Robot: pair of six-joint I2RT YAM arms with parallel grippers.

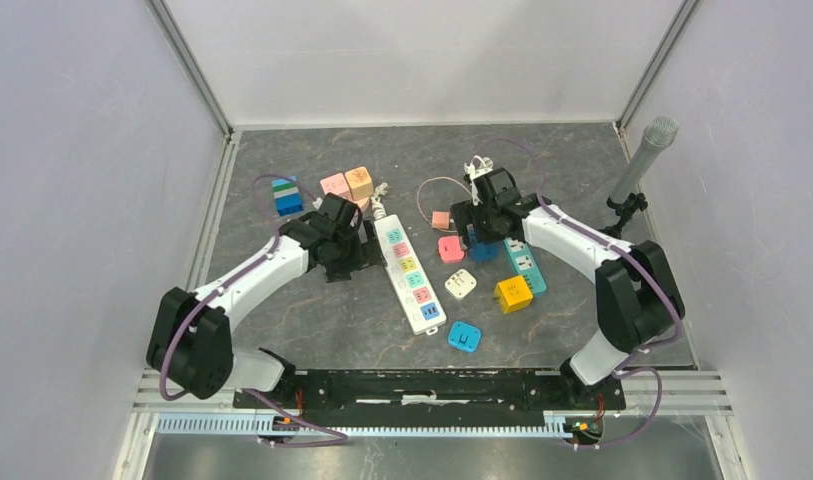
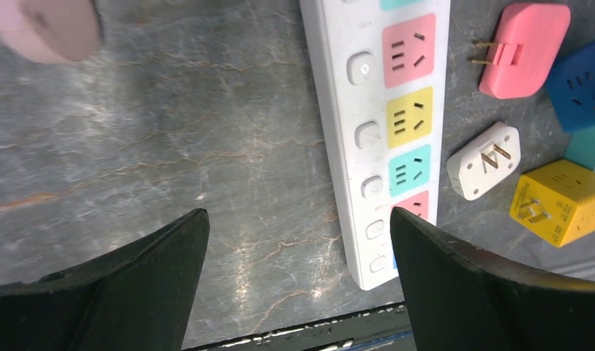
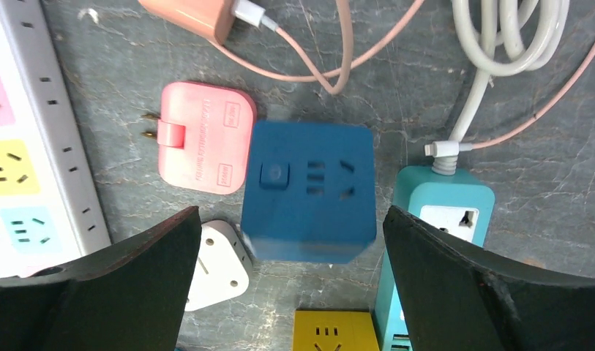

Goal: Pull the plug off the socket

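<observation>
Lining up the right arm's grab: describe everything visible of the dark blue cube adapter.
The dark blue cube adapter looks like matte plastic with rounded corners. Its upward face carries a square button and socket slots. It rests on the grey table between the pink flat plug and the teal power strip. The right end effector is open, fingers either side, not gripping it.

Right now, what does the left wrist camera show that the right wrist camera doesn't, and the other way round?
Only the left wrist view shows a blurred pink object and the near end of the white power strip. Only the right wrist view shows a salmon charger with its cable and a looped white cord. Both show that strip, the pink flat plug, blue cube, small white plug, yellow cube, and open jaws.
</observation>
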